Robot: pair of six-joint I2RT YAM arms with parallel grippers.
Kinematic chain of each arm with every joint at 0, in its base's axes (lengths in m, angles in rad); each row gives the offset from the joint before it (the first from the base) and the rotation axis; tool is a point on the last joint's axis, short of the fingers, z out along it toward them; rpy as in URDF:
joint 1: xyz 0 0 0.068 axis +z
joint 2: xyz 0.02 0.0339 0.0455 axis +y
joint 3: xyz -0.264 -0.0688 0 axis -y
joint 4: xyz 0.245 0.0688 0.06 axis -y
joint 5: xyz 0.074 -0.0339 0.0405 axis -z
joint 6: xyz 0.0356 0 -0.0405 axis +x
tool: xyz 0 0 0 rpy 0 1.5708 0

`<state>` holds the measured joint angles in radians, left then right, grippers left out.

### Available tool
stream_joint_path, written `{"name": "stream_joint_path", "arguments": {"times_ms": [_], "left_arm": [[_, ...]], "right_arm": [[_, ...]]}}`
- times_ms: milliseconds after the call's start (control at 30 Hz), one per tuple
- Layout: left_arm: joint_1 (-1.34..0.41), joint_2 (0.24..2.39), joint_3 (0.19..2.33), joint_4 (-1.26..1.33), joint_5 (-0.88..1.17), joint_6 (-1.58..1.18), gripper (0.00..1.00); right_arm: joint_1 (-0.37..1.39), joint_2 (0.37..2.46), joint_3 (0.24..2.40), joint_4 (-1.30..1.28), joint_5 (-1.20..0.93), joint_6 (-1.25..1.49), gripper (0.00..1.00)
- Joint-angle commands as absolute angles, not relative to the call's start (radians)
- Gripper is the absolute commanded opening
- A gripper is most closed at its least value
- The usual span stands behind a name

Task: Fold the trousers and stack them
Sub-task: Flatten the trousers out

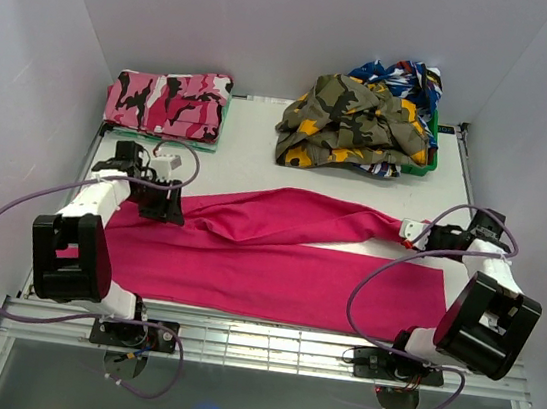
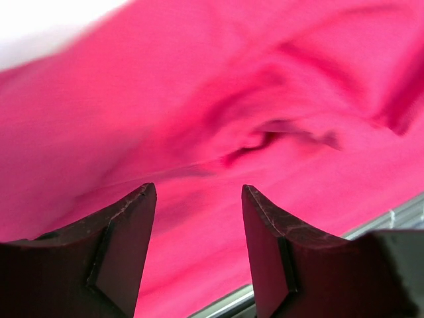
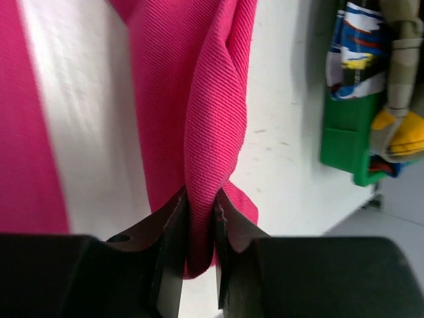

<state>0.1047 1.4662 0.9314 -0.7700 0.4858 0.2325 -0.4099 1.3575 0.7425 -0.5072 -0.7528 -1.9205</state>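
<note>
Worktop [image 1: 247,173]: trousers [image 1: 275,270] spread across middle, long axis left-right. Joined end lies by left arm [image 1: 70,253], leg ends by right arm [image 1: 485,323]. Near leg flat along front edge; far leg runs to right side. Right jaws clamped on far leg's end fold, so likely best placed to carry it leftward. Left jaws apart over fabric, holding nothing; contact unclear.
</note>
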Motion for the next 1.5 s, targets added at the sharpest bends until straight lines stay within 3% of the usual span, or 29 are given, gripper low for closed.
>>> {"name": "stream_joint_path", "arguments": {"times_ms": [0,100,167,233,400,500,667,733,833,1167,1467], "left_arm": [[0.158,1.469,1.003,-0.788,0.434,0.278,0.65],[0.204,1.489,1.046,-0.808,0.411,0.294,0.64],[0.241,1.485,1.08,-0.811,0.387,0.301,0.64],[0.274,1.47,1.092,-0.818,0.344,0.31,0.64],[0.368,1.444,1.101,-0.87,0.235,0.322,0.64],[0.437,1.407,1.08,-0.888,0.157,0.325,0.64],[0.506,1.381,0.997,-0.874,0.084,0.35,0.64],[0.528,1.413,0.959,-0.829,0.066,0.35,0.64],[0.535,1.469,0.966,-0.76,0.097,0.333,0.63],[0.535,1.631,1.14,-0.536,0.239,0.252,0.62],[0.535,1.792,1.334,-0.373,0.317,0.095,0.63]], "right_arm": [[-0.393,1.385,0.747,-0.149,-0.698,-1.939,0.26],[-0.377,1.427,0.81,-0.088,-0.638,-1.861,0.33],[-0.373,1.437,0.847,-0.048,-0.588,-1.819,0.49],[-0.373,1.437,0.853,0.032,-0.527,-1.783,0.76],[-0.377,1.428,0.955,0.003,-0.41,-1.646,0.95],[-0.377,1.41,1.082,-0.168,-0.4,-1.521,0.9],[-0.324,1.394,1.29,-0.762,-0.506,-1.356,0.9],[-0.293,1.382,1.302,-0.956,-0.541,-1.322,0.9],[-0.22,1.352,1.186,-1.05,-0.542,-1.286,0.9],[-0.16,1.322,0.786,-0.925,-0.411,-1.163,0.96],[-0.163,1.433,0.738,-0.796,-0.229,-1.181,0.99]]}}
